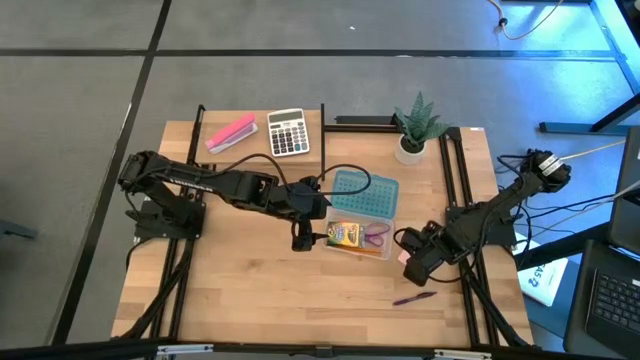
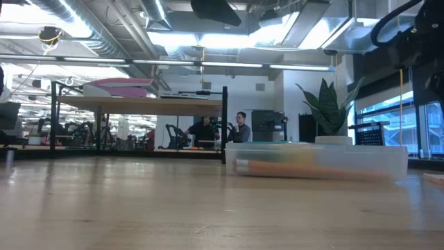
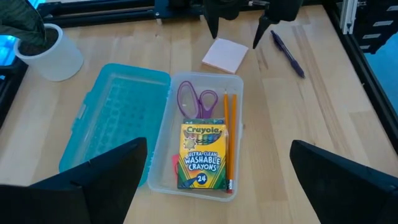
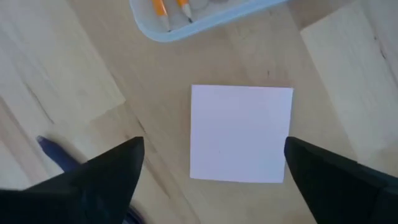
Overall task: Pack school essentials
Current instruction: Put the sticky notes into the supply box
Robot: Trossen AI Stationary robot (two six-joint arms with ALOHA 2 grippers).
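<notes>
R gripper (image 4: 211, 180) open over notepad (image 4: 241, 134), beside box (image 4: 186, 22).

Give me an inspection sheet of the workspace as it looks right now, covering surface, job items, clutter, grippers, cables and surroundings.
Surface: wooden table, lit evenly.
Job's things: clear pencil case with teal lid open holds crayon box, scissors, two pencils and a small red piece, probably the eraser. Pink notepad and purple pen lie on the table outside the case.
Clutter: calculator, pink block, potted plant.
Grippers: left gripper open beside the case; right gripper open over the notepad.
Cables: black cable looping over the lid.
Surroundings: people seated beyond the table.
</notes>
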